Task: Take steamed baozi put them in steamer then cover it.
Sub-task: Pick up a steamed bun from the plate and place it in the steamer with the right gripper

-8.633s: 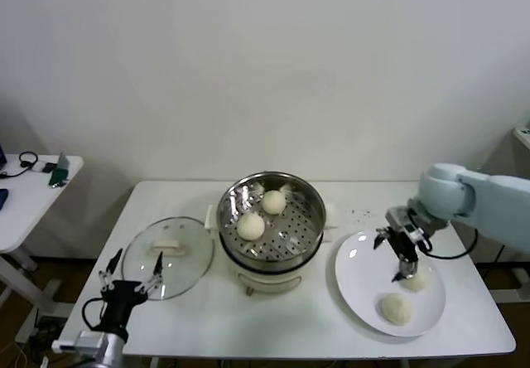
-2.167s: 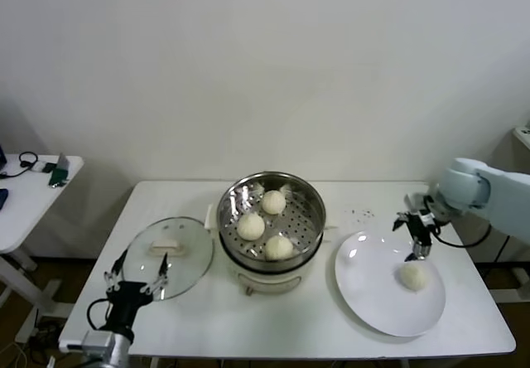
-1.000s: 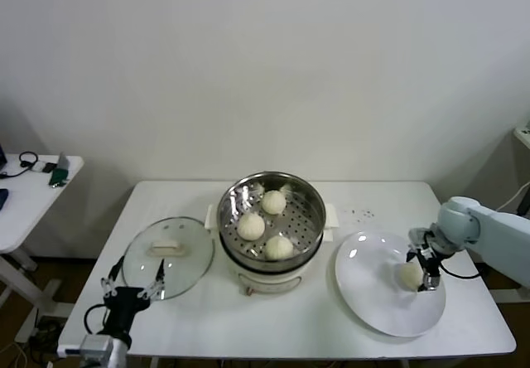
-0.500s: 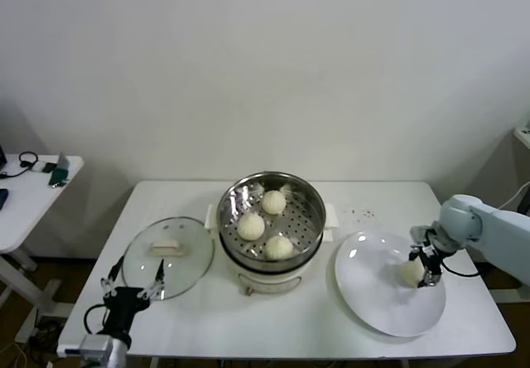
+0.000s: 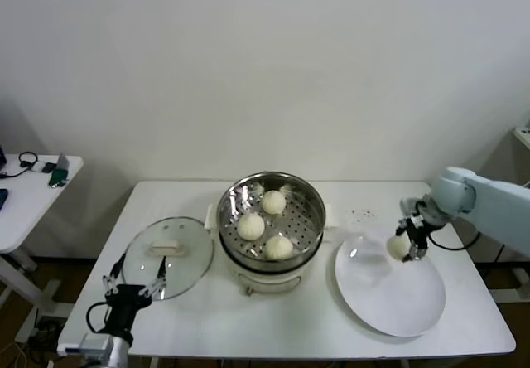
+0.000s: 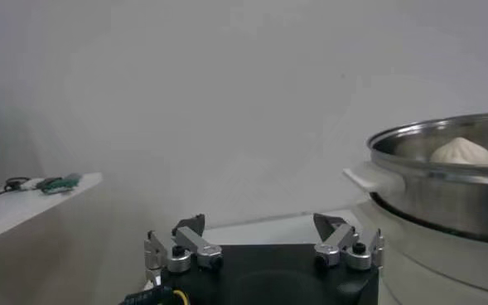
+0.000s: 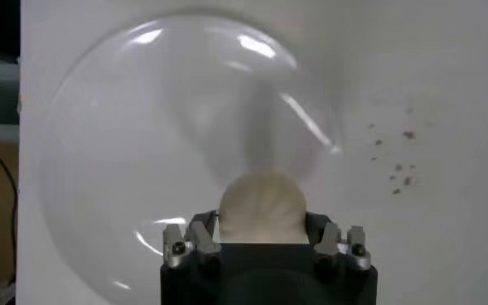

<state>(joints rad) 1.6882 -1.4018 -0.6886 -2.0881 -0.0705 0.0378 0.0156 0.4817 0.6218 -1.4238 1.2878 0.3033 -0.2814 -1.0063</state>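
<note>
Baozi number four (image 5: 399, 246), a smooth cream-white dome with faint pleat lines across its top, sits clamped between the fingers of the right gripper (image 5: 404, 247), lifted clear above the rim of the white plate (image 5: 397, 302) on the side nearest the back wall. The right wrist view shows the same bun (image 7: 263, 208) pinched by the gripper (image 7: 263, 240), one finger on each flank, with the bare glossy plate (image 7: 119, 149) below it and a scatter of dark specks (image 7: 397, 162) on the table (image 7: 442, 99). The plate lies near the table's right edge, toward the front.

Three more baozi rest on the perforated floor of the steamer (image 5: 307, 198), which stands at the middle of the table (image 5: 273, 322): one (image 5: 274, 202) toward the back wall, one (image 5: 251, 226) toward the left side, one (image 5: 279, 247) toward the front. All three are round, pale and matte against the shiny steel. They lie near each other but apart. The steamer's cream-white base and side handles show below the metal rim.

Flat on the table just left of the steamer lies the cover (image 5: 190, 256), clear glass with a metal rim and a cream-white bar handle.

The left gripper (image 5: 131, 283) hangs off the table's front left corner, fingers spread wide and holding nothing. In its wrist view the gripper (image 6: 264, 244) faces the back wall, with the steamer (image 6: 442, 195) off to the right, where one bun (image 6: 461, 151) peeks over the rim.
</note>
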